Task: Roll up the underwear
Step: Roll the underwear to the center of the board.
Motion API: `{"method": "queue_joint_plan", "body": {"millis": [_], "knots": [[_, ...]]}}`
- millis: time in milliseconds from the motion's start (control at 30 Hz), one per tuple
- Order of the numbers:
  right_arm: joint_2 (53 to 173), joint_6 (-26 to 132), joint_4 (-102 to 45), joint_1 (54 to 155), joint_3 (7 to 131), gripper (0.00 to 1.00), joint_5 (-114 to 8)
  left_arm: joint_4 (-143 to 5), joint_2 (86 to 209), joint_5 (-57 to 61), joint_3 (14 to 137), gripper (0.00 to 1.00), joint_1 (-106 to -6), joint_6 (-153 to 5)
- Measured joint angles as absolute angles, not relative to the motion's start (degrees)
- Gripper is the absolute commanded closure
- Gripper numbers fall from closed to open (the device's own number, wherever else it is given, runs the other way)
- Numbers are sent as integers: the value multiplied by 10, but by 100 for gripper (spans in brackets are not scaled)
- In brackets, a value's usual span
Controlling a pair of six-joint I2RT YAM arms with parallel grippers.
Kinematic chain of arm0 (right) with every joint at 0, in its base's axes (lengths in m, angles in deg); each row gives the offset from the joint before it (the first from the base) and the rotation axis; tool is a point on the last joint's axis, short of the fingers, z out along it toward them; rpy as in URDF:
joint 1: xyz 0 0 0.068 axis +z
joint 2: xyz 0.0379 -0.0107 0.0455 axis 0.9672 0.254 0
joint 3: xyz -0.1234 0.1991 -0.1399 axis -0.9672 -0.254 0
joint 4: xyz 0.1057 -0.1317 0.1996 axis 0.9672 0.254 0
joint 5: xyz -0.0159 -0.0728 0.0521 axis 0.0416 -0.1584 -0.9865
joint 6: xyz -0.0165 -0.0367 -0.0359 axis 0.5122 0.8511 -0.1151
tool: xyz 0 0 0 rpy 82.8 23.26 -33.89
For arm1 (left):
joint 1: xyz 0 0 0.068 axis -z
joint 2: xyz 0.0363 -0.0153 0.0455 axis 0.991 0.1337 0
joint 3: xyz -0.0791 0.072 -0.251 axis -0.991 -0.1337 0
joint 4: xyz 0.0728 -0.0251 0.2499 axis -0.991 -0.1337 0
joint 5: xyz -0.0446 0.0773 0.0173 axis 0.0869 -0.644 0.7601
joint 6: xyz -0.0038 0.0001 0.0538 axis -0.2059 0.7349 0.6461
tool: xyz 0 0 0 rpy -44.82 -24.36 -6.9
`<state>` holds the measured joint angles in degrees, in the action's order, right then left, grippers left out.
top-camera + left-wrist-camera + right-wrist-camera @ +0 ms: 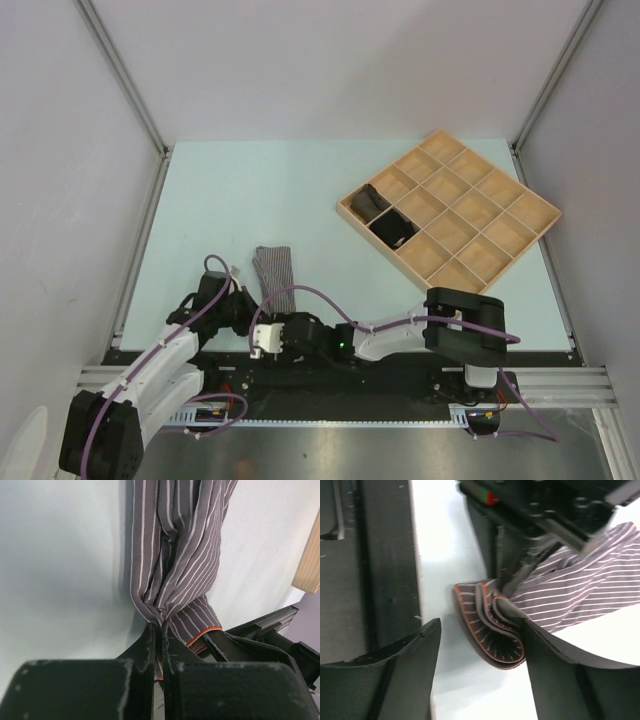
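At the near edge of the table [200, 220], the left gripper [161, 630] is seen pressed together on the near end of the grey striped brief [175, 555], the cloth being bunched into pleats where it is pinched, just beside its orange edge [204, 632]. The right gripper [481, 625] is partly open and closing, with the doubled-over near end of that brief lying between its fingers; whether the right-hand finger touches the cloth cannot be told. Only this first curl is judged to be formed, and the rest of the brief is laid out flat on the table toward the far side, so most of this roll is left to be made. Further off, the dark brown brief [364, 203] and the black brief [393, 229] are found bundled in neighbouring compartments of the wooden tray [548, 212], and those two are taken as finished, though how neatly they are rolled cannot be made out. In the top view both sets of fingertips are hidden by arms and cables.
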<state>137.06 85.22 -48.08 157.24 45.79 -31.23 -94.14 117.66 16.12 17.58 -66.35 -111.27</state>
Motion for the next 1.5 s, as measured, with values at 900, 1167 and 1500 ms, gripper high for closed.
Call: {"method": "queue_joint_plan", "body": {"millis": [900, 1167, 1500], "knots": [[1378, 827, -444, 1535, 483, 100, -397, -939, 1162, 160, 177, 65, -671, -1099], [1357, 778, -374, 1505, 495, 100, -459, -942, 1151, 103, 201, 50, -675, -1089], [1350, 746, -266, 1444, 547, 100, -575, -921, 1072, 23, 181, 51, -676, -1090]]}}
